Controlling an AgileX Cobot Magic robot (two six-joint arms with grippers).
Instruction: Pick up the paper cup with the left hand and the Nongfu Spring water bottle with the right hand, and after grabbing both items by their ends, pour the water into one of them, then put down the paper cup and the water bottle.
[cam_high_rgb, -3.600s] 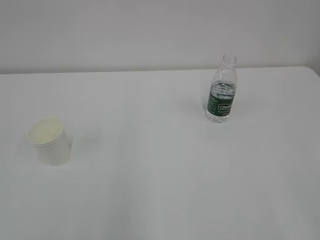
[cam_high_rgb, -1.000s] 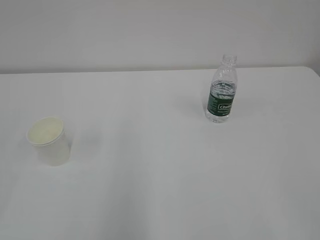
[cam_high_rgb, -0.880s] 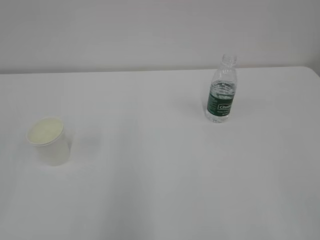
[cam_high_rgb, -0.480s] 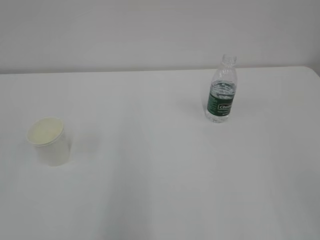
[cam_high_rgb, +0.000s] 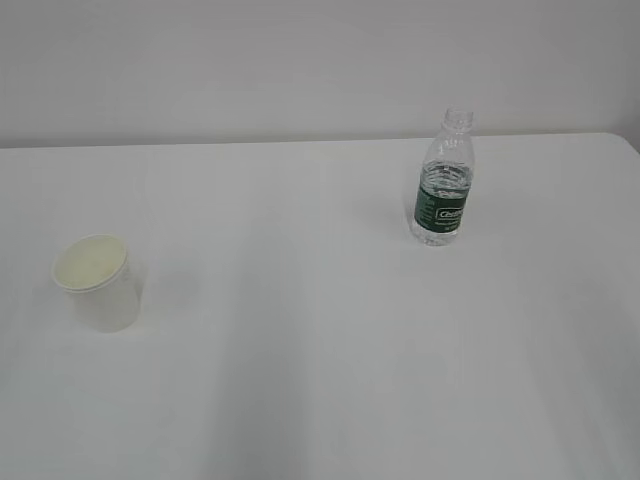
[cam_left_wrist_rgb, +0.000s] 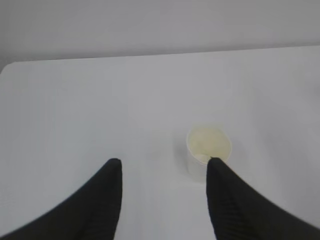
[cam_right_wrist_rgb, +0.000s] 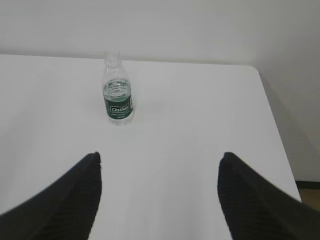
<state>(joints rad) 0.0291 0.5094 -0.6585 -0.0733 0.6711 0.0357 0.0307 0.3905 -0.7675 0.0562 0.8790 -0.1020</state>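
Observation:
The white paper cup (cam_high_rgb: 98, 282) stands upright at the table's left, its cream inside showing. In the left wrist view the paper cup (cam_left_wrist_rgb: 208, 156) lies ahead, just beyond the right finger's tip, and my left gripper (cam_left_wrist_rgb: 164, 162) is open with nothing between its fingers. The capless Nongfu Spring water bottle (cam_high_rgb: 442, 182) with its green label stands upright at the right rear, clear water (cam_high_rgb: 442, 179) inside. In the right wrist view the bottle (cam_right_wrist_rgb: 117, 91) stands well ahead and to the left of my open, empty right gripper (cam_right_wrist_rgb: 160, 156). Neither arm shows in the exterior view.
The white table (cam_high_rgb: 320, 330) runs back to a pale wall. Its right edge (cam_right_wrist_rgb: 272, 115) and far right corner show in the right wrist view, with floor beyond. The table's left rear corner (cam_left_wrist_rgb: 10, 67) shows in the left wrist view.

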